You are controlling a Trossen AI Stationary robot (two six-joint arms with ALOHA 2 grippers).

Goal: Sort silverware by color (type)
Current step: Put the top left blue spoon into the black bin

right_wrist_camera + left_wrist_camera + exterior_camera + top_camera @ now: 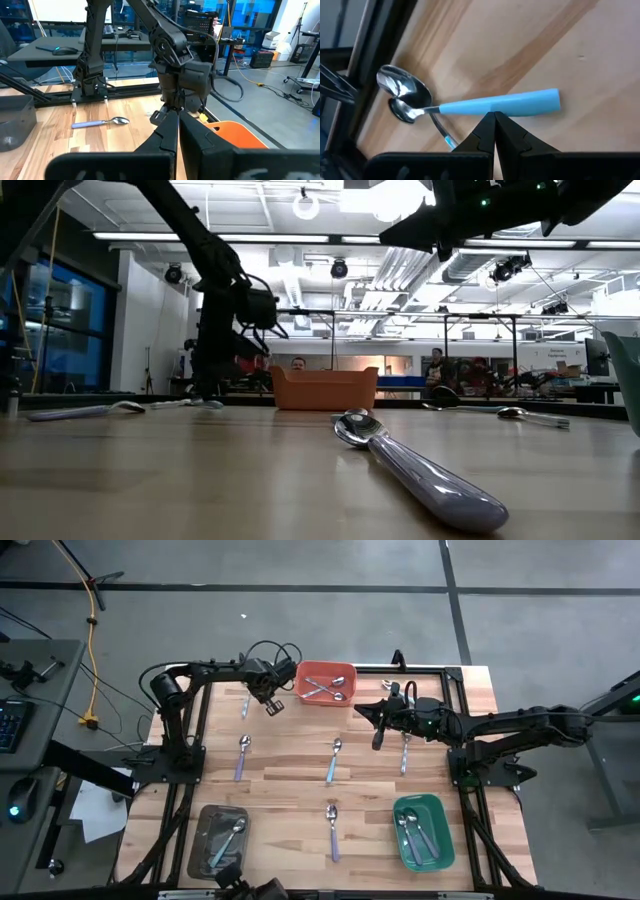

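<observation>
Grey tray (198,840), front left: one spoon inside. Left gripper (272,706): fingers together, empty, above blue-handled spoon (470,106). Orange tray (303,692), back centre: silver spoons. Six more loose spoons on table (290,780). Right gripper (378,740): fingers together, empty. Green tray (442,845), front right: spoons inside.

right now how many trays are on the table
3, placed as the high view shows them: an orange tray at the top edge, a grey tray bottom left, a green tray bottom right. None seems hidden.
</observation>
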